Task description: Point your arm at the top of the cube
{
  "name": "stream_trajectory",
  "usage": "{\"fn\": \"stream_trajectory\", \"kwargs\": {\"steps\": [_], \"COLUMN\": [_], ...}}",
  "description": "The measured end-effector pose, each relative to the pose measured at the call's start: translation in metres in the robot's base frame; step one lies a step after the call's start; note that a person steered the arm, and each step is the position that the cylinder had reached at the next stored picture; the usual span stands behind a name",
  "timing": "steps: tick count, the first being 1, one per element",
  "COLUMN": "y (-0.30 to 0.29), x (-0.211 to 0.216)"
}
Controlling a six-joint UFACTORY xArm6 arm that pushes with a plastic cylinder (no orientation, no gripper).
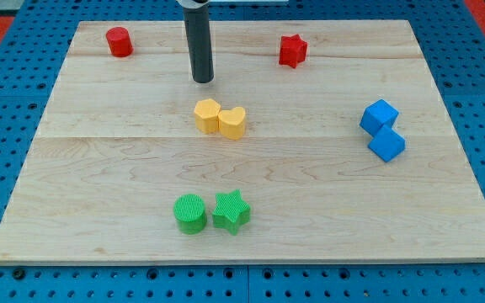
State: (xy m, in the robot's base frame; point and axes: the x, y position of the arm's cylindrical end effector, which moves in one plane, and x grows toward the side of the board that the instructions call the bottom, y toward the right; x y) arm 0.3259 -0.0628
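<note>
A blue cube (386, 144) lies at the view's right, touching a second blue block (379, 115) just above it. My tip (203, 80) rests on the board in the upper middle, far to the left of the blue blocks. It stands just above a yellow hexagon-like block (207, 115) and a yellow heart (233, 123), which touch each other. The tip touches no block.
A red cylinder (119, 41) sits at the top left and a red star (292, 50) at the top, right of centre. A green cylinder (190, 213) and a green star (231, 211) sit together near the bottom. The wooden board (99, 168) lies on a blue pegboard.
</note>
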Motion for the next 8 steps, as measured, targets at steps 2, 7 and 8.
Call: {"fn": "stream_trajectory", "kwargs": {"steps": [2,7,8], "y": [0.043,0.217,0.217], "x": [0.013,0.017,0.017]}}
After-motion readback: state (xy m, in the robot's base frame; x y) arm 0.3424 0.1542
